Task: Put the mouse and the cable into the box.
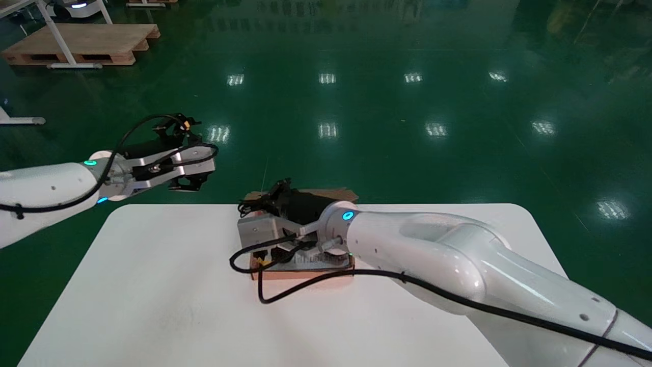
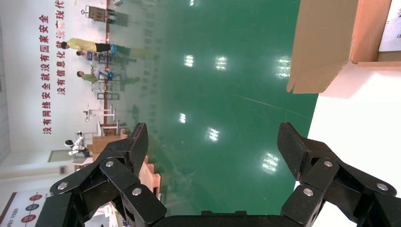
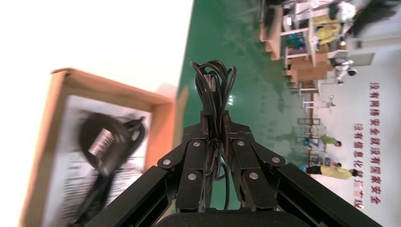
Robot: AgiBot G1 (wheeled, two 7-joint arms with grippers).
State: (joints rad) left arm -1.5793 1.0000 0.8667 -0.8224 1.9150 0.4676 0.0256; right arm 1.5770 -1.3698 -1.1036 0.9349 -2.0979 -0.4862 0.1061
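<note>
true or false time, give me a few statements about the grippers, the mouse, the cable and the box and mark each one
1. The right gripper is shut on the bundled cable. True.
2. The mouse is outside the box. False: it lies inside it.
3. The left gripper is open and empty. True.
4. The left gripper hovers over the box. False: it is raised beyond the far left corner of the table, above the green floor.
</note>
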